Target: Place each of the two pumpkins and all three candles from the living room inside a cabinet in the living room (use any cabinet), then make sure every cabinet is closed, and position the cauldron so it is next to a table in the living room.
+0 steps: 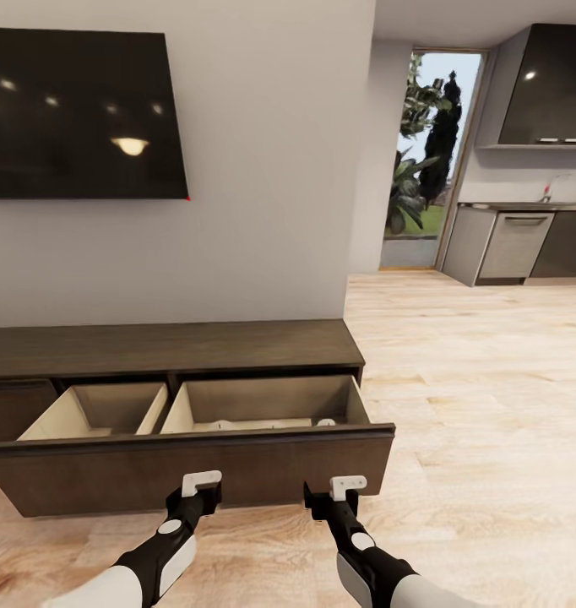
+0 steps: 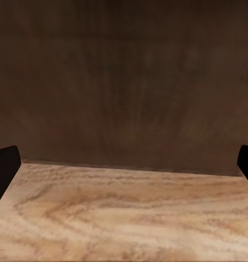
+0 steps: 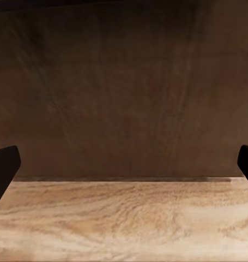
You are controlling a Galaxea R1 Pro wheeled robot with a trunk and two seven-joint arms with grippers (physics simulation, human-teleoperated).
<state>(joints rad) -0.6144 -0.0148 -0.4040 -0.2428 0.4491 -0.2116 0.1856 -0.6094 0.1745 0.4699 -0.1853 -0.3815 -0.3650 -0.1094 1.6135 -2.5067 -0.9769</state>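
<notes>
From the head camera, the long low dark-brown cabinet (image 1: pixel 178 348) stands against a plain pale wall beneath a glossy black screen (image 1: pixel 81 114), its wide handleless drawer (image 1: pixel 195 473) pulled out over the light wood-grain floor (image 1: pixel 474 405), tan insides showing, with small pale shapes in the right compartment too low to identify. The left hand (image 1: pixel 200 484) and right hand (image 1: pixel 339 490) sit just before the drawer front. Both wrist cameras show matte brown wood above floorboards, black fingertips (image 2: pixel 4 166) (image 3: pixel 4 166) spread wide apart.
</notes>
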